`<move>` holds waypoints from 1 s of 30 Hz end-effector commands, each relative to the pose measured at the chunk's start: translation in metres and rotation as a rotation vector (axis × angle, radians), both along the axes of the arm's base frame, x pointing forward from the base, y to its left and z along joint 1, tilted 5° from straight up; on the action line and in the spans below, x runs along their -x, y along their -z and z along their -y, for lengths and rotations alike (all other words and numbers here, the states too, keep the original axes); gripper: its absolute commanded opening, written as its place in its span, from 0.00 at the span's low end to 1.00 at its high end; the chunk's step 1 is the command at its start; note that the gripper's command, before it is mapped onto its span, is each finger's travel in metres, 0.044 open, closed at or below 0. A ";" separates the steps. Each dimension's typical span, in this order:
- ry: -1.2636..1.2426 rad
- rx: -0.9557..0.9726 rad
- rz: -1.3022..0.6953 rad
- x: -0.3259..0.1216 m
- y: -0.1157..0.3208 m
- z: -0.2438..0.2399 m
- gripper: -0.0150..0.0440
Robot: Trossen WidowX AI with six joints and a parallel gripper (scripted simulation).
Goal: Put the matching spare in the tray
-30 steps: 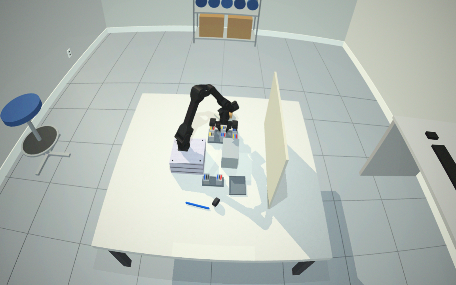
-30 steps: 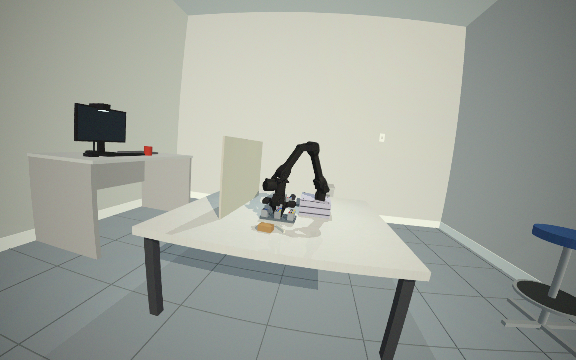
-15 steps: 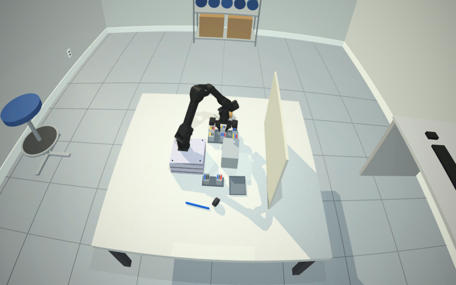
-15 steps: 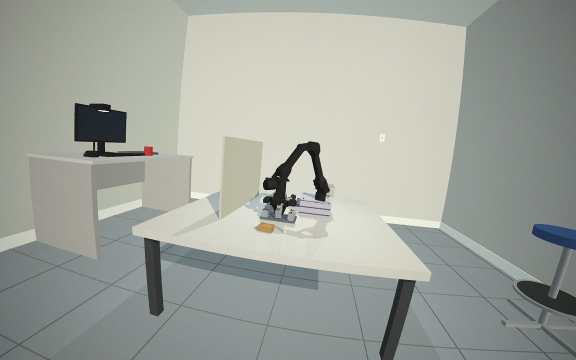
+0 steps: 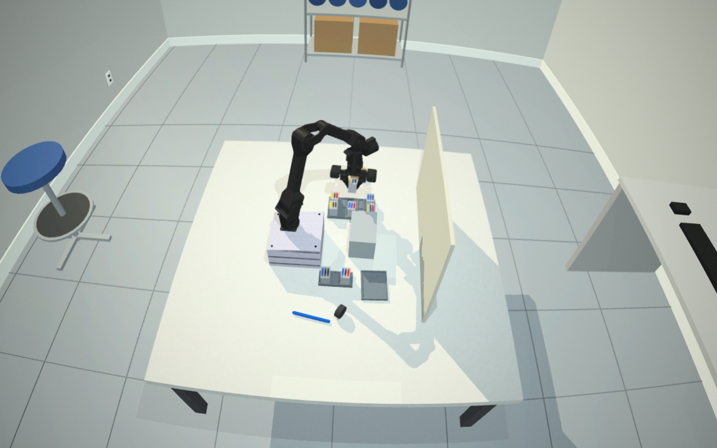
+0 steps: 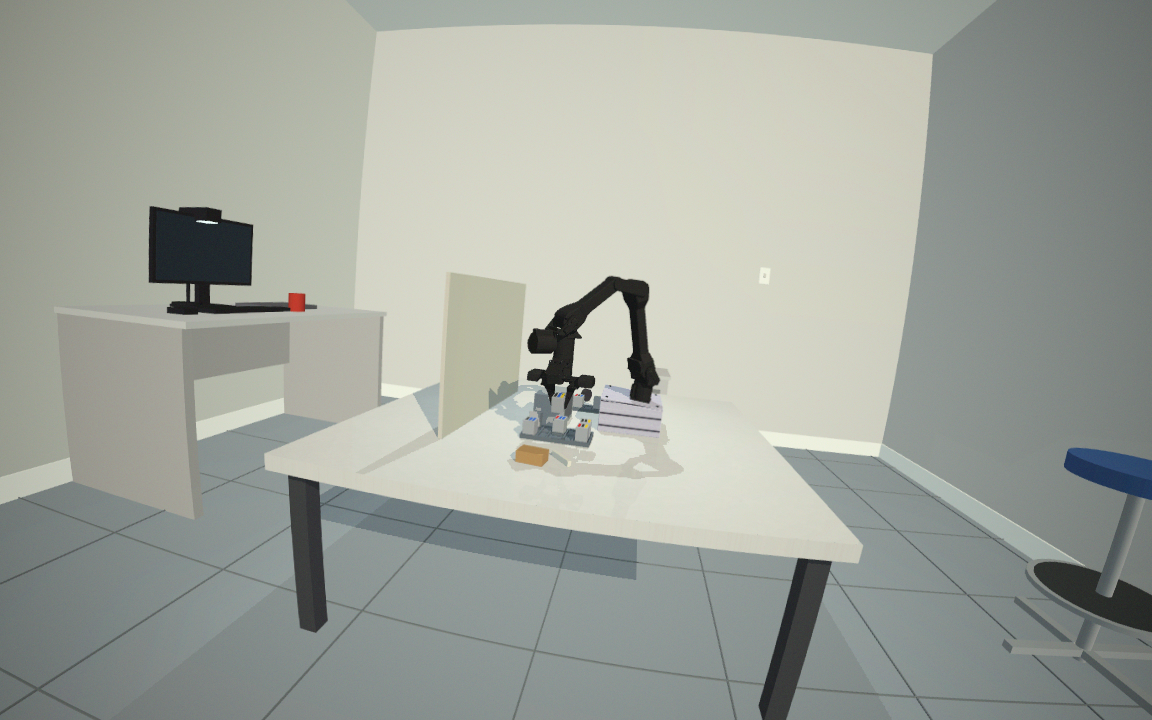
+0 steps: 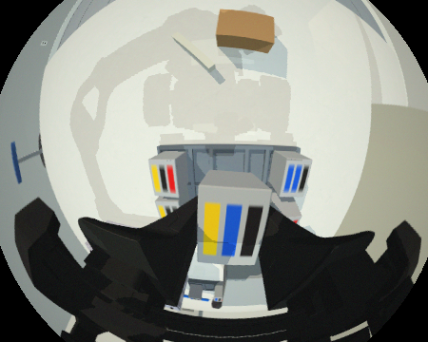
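Observation:
My gripper (image 5: 353,183) (image 6: 558,402) (image 7: 228,200) is shut on a grey spare with yellow, blue and black stripes, held above the large rack (image 7: 228,144) (image 6: 562,439). Several other spares stand in that rack, among them a yellow-black-red one (image 7: 163,178) and a blue-blue-black one (image 7: 295,177). A large grey block (image 5: 362,236) stands between the large rack and the tray; no code shows on it, and I cannot tell which thing is the mounted unit. The grey tray (image 5: 374,298) holds nothing. A small rack (image 5: 335,284) beside it bears two striped units.
A tall cream panel (image 5: 433,223) (image 6: 482,349) stands at the right in the top view. The arm's base sits on a pale stack (image 5: 295,257). An orange block (image 6: 531,455) (image 7: 244,28) and a pale strip (image 7: 194,51) lie behind the large rack. A blue rod (image 5: 310,317) and black ring (image 5: 340,311) lie near the tray.

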State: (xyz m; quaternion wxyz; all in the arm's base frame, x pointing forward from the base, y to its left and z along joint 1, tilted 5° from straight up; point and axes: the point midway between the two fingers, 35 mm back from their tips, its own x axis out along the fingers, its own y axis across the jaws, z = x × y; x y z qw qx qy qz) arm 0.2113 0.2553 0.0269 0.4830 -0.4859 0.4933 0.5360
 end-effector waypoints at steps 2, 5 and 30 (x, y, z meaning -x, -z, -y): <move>-0.001 -0.007 0.006 -0.004 -0.022 -0.003 0.25; -0.002 -0.005 0.004 -0.005 -0.040 -0.003 0.25; 0.078 -0.005 0.008 -0.061 -0.069 0.048 0.25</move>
